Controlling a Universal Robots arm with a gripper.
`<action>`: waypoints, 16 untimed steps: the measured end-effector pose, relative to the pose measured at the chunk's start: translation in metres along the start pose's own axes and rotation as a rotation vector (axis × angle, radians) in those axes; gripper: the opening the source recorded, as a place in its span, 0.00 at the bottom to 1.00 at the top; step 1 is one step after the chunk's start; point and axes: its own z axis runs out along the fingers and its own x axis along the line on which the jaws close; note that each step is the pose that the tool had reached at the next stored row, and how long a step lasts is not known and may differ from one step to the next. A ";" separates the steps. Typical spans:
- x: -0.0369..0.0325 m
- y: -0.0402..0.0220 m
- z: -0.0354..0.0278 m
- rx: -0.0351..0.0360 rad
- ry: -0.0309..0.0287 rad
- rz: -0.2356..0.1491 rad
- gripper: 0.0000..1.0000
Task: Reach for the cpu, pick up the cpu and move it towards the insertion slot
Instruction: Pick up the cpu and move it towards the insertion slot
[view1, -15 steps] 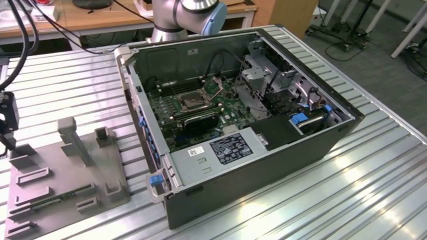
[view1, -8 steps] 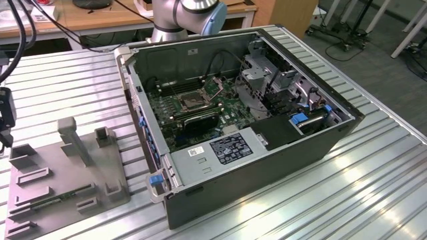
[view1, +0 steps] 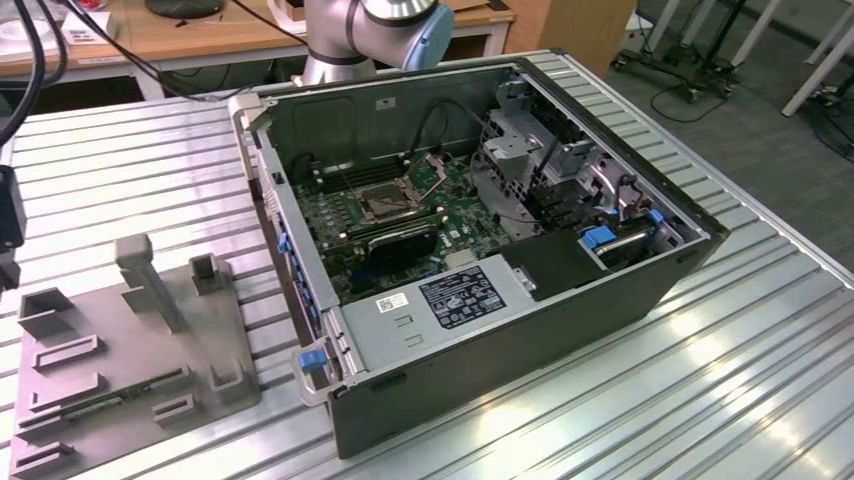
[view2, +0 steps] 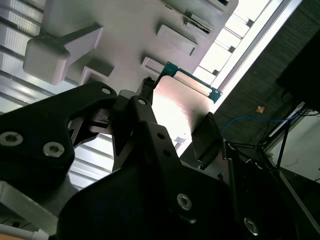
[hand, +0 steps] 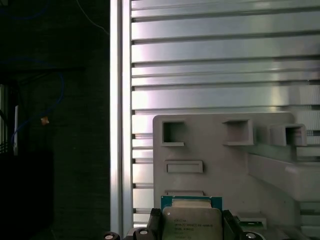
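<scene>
In both wrist views the cpu (hand: 191, 222) (view2: 182, 97), a flat silvery square with a green rim, sits between the two black fingers of my gripper (hand: 191, 220) (view2: 175, 117), which is shut on it. One finger (hand: 155, 224) presses one side of the chip and the other finger (hand: 229, 225) the opposite side. The chip hangs above the gray plastic tray (hand: 220, 150), near the tray's edge. The insertion slot (view1: 380, 205), a metal-framed square socket, lies on the green board inside the open computer case (view1: 534, 300).
The gray tray (view1: 134, 340) stands at the exterior view's left of the case, with raised posts and a green memory stick (view1: 114, 395) lying in it. The ribbed metal table (view1: 747, 380) ends close beside the tray. The arm's base (view1: 360, 40) rises behind the case.
</scene>
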 end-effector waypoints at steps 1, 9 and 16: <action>0.0000 0.0000 -0.0010 0.0000 -0.0001 0.000 0.55; -0.0001 0.0002 -0.0086 0.0000 -0.0001 0.000 0.55; -0.0001 0.0003 -0.0147 -0.0001 -0.0001 0.000 0.55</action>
